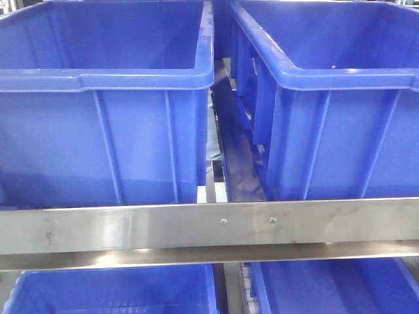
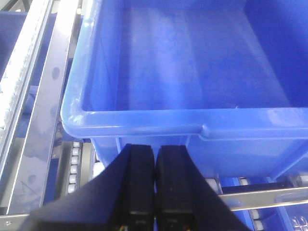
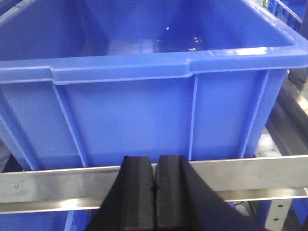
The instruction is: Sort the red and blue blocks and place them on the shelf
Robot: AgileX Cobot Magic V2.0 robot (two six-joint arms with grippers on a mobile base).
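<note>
Front view: lighting was even and fairly bright, slightly hazy, with a soft bluish cast. The steel crossbar (image 1: 209, 226) carried broad dull reflections, and its underside lay in shadow. The gap between the two upper bins (image 1: 105, 98) was dark. Focus was soft throughout.

Left wrist view: illumination was moderate. A pale sheen ran along the bin rim (image 2: 144, 118), and the interior looked washed and smeary. The left gripper (image 2: 154, 159) was near-black, with little detail.

Right wrist view: a bright highlight streaked the right bin rim (image 3: 250, 50). The crossbar (image 3: 57, 185) showed mild glare. The right gripper (image 3: 154, 168) was dark and blurred at close range.
</note>
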